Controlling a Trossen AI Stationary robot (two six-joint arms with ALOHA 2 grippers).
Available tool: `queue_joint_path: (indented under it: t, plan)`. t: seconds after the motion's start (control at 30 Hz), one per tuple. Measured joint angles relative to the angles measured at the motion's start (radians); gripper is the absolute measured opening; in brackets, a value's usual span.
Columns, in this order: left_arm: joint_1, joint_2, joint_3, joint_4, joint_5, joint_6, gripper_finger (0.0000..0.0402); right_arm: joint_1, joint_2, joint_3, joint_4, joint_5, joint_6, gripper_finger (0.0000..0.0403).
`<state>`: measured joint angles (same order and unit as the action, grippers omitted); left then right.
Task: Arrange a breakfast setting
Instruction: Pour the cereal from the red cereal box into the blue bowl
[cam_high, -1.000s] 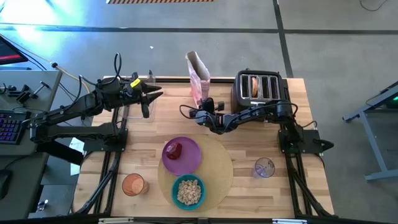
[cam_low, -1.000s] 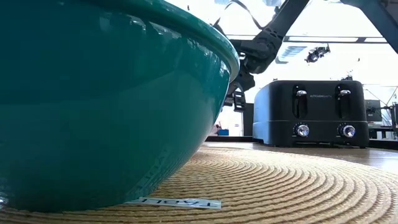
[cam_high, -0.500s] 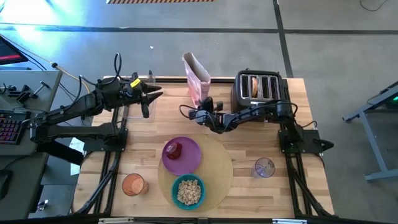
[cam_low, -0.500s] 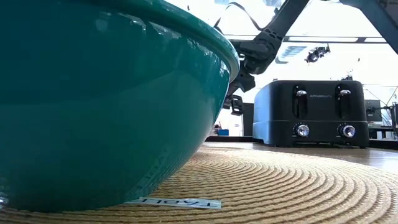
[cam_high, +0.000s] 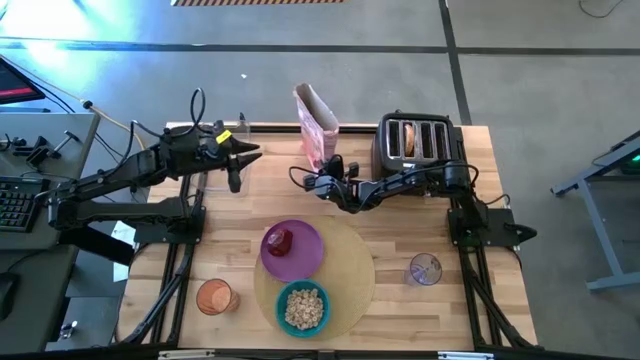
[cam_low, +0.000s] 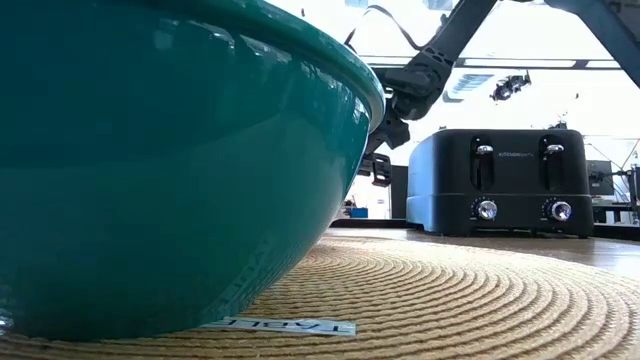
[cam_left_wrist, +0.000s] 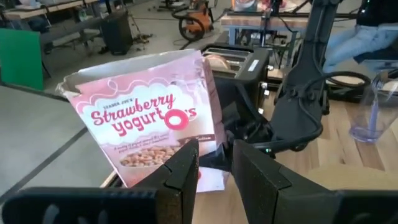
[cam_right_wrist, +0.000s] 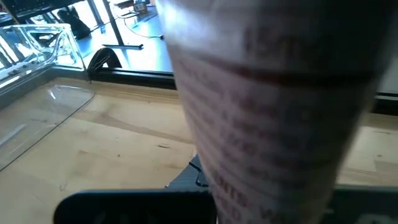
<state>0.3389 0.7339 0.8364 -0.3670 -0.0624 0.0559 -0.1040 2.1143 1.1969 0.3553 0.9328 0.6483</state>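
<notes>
The pink cereal box (cam_high: 317, 125) stands near the table's far edge, beside the black toaster (cam_high: 413, 140). My right gripper (cam_high: 322, 178) is shut on the box's lower part, and the box fills the right wrist view (cam_right_wrist: 267, 93). My left gripper (cam_high: 252, 152) is open and empty to the left of the box, pointing at it (cam_left_wrist: 149, 124). A purple plate (cam_high: 300, 258) with a red fruit (cam_high: 280, 241) and a teal bowl (cam_high: 303, 308) of cereal sit on the round tan mat (cam_high: 345, 265). An orange cup (cam_high: 214, 297) and a clear glass (cam_high: 425, 269) stand on the wood. The spoon is not in view. My right gripper pinches the cereal box low on its body (cam_right_wrist: 249, 180), one finger on either side. The fingers come about level from the table's right and near side. The box stands nearly upright with its open top up. Whether its bottom rests on the table does not show.
The toaster has a bagel piece (cam_high: 408, 138) in one slot, right behind my right arm. A clear plastic stand (cam_high: 225, 165) lies under my left gripper. In the low view the teal bowl (cam_low: 170, 160) blocks the left half, and the toaster (cam_low: 510, 180) stands beyond the mat (cam_low: 450, 300).
My right gripper has gone a little toward the table's left edge with the cereal box, and the box's open top has shifted left with it. My left arm has come down slightly.
</notes>
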Motion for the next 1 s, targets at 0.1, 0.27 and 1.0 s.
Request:
queue_joint_path:
  t: [0.1, 0.27, 1.0]
  plan:
    - [0.0, -0.001, 0.0, -0.011, 0.001, -0.002, 0.009, 0.001, 0.0, 0.0, -0.003, -0.011, -0.001, 0.0]
    - [-0.002, -0.001, 0.0, -0.083, 0.065, -0.024, 0.009, 0.018, 0.0, 0.0, -0.023, 0.04, -0.002, 0.0]
    - [-0.019, -0.001, 0.0, -0.085, 0.092, -0.002, 0.009, 0.047, 0.001, 0.025, -0.023, 0.104, -0.104, 0.0]
